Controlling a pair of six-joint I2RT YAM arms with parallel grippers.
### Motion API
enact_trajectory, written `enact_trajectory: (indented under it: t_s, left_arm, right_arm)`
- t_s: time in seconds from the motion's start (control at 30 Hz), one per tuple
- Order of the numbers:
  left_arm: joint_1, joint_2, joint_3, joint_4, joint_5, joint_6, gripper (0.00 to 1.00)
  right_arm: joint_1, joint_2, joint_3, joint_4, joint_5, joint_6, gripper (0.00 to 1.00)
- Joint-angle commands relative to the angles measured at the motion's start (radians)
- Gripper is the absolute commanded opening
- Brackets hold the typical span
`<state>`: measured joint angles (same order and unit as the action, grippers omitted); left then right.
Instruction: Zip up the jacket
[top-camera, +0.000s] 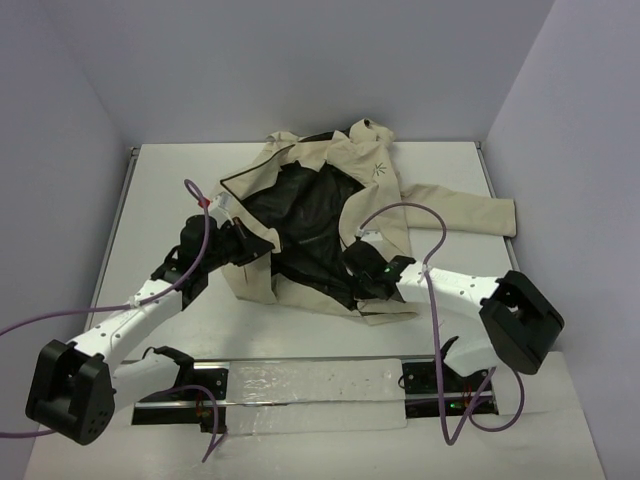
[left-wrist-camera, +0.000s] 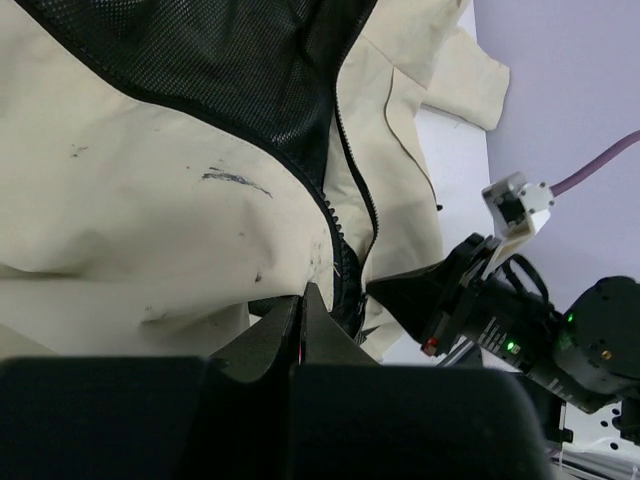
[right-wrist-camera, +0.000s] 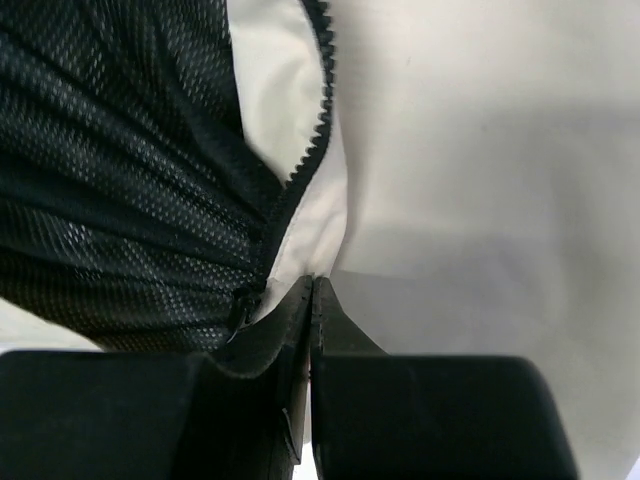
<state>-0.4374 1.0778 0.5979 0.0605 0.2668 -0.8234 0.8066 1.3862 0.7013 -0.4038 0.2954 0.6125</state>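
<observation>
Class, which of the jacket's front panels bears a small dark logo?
The panel on the robot's right: its logo sits near the collar; the left panel shows none.

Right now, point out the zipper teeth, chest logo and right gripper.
jacket zipper teeth (right-wrist-camera: 321, 110), right wrist view, middle of the tooth row.
jacket chest logo (top-camera: 380, 168), top external view, centre of the star mark.
right gripper (right-wrist-camera: 312, 288), right wrist view, midway between its fingertips.
</observation>
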Motion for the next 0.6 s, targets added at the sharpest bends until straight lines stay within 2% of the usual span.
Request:
enact_trajectory:
  t_s: [0.0,0.13,0.23,0.33,0.43,0.5,0.57]
  left_arm:
    - [0.005,0.011,0.002,0.030,0.022,0.023,0.00]
    - [0.005,0.012,0.002,0.032,0.025,0.022,0.00]
    - [0.005,0.011,0.001,0.037,0.028,0.020,0.00]
    - [0.005,0.014,0.003,0.042,0.032,0.017,0.00]
    - [0.005,0.019,0.008,0.043,0.037,0.016,0.00]
    - [0.006,0.022,0.011,0.041,0.038,0.018,0.00]
    - [0.005,0.020,0.016,0.041,0.038,0.018,0.00]
  right_arm:
    - [-0.063,0.055,0.075,-0.014,0.075,0.007,0.08]
    - [-0.081,0.053,0.073,0.011,0.051,0.006,0.14]
    - [-0.082,-0.003,0.042,0.033,0.037,0.031,0.18]
    - [-0.080,-0.097,-0.020,0.073,0.003,0.068,0.26]
    - [-0.080,-0.168,-0.064,0.139,-0.045,0.087,0.26]
    - [-0.081,-0.178,-0.073,0.155,-0.055,0.089,0.19]
    - [-0.081,-0.170,-0.066,0.152,-0.058,0.085,0.17]
